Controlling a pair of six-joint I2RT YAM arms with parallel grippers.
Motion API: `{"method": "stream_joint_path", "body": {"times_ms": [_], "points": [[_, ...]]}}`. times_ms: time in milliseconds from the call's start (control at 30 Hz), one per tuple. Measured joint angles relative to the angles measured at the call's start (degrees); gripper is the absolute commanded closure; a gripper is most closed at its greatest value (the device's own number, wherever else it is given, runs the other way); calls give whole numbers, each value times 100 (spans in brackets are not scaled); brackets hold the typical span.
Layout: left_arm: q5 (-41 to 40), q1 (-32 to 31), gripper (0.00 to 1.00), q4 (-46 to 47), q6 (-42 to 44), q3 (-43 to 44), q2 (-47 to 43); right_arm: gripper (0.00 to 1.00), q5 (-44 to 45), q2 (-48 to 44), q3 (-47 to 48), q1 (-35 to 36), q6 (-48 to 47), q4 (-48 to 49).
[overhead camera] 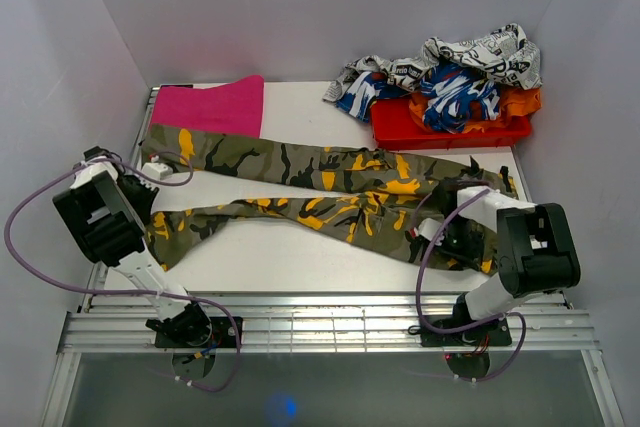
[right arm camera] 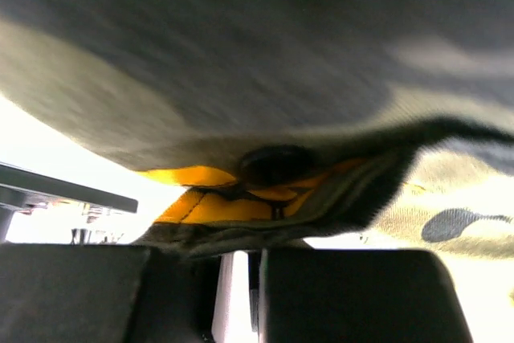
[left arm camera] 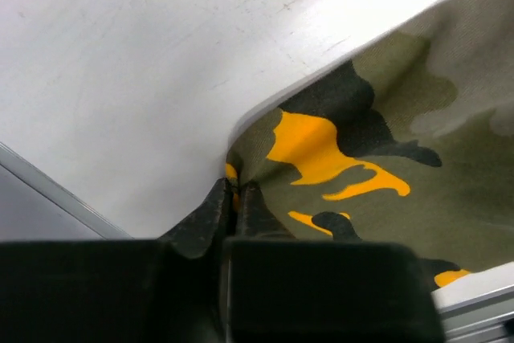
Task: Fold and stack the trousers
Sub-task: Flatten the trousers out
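Observation:
The camouflage trousers (overhead camera: 330,187) lie spread across the table, legs to the left and waist to the right. My left gripper (overhead camera: 152,209) is at the end of the near leg. In the left wrist view it (left arm camera: 234,189) is shut on the edge of the trousers (left arm camera: 377,158), with the cloth pinched between the fingertips. My right gripper (overhead camera: 447,237) is at the waist end. In the right wrist view it (right arm camera: 241,240) is shut on the waistband (right arm camera: 265,198), which drapes over the fingertips and hides them. A dark button shows above.
A pink cloth (overhead camera: 215,107) lies at the back left. A red tray (overhead camera: 400,132) at the back right holds a heap with a newsprint-patterned garment (overhead camera: 485,52), a blue-and-white one (overhead camera: 455,89) and an orange one (overhead camera: 520,102). Metal rails (overhead camera: 330,317) run along the near edge.

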Motion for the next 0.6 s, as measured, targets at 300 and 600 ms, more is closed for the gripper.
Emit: {"method": "stream_joint_path", "body": {"times_ms": [300, 600], "points": [[988, -46, 100, -490, -721, 1989, 651, 92, -87, -11, 538, -1113, -581, 66], [2608, 376, 100, 1029, -94, 404, -2175, 92, -275, 2, 999, -1539, -787, 35]]}}
